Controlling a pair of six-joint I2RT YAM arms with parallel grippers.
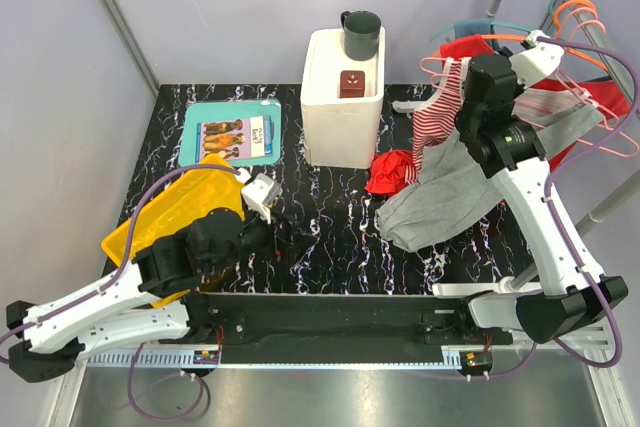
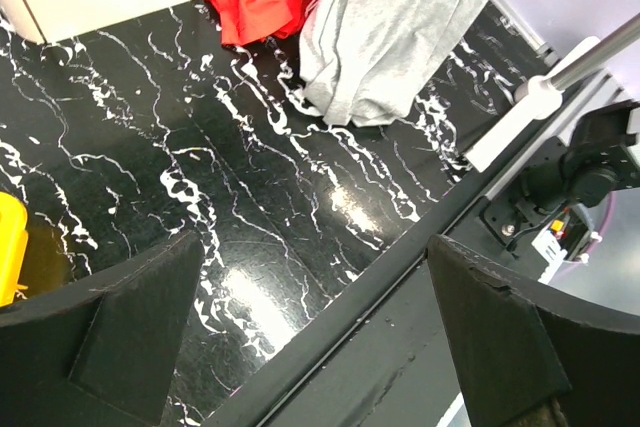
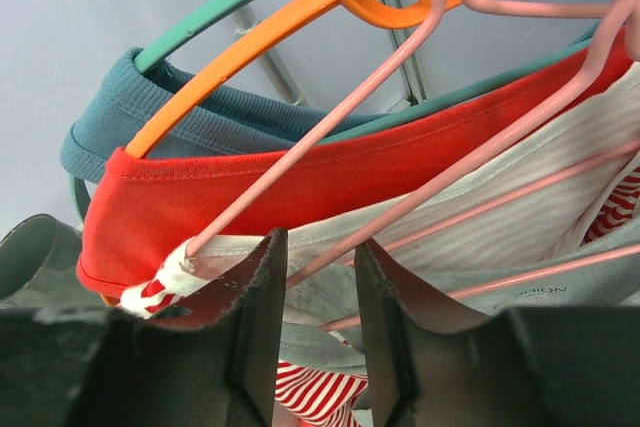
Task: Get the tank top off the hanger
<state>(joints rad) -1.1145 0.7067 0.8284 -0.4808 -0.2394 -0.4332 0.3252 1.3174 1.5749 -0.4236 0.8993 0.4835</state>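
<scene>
A grey tank top point(image 1: 440, 197) hangs from the hangers on the rack at the right, and its lower end lies on the black table; it also shows in the left wrist view point(image 2: 400, 27). My right gripper point(image 1: 462, 97) is up at the hangers. Its jaws point(image 3: 320, 247) stand narrow but apart, with a bar of the pink hanger point(image 3: 260, 184) and grey cloth point(image 3: 330, 292) in the gap. I see no pinch on either. My left gripper point(image 1: 285, 237) hovers wide open and empty point(image 2: 315, 327) over the table's near edge.
A red-and-white striped top point(image 1: 435, 122) is on a pink hanger; a red garment point(image 3: 350, 187) and a teal one point(image 3: 120, 117) are on the orange and green hangers. Red cloth point(image 1: 392, 172) lies beside a white box point(image 1: 340, 107) with a dark mug point(image 1: 361, 35). A yellow tray point(image 1: 165, 222) sits at the left.
</scene>
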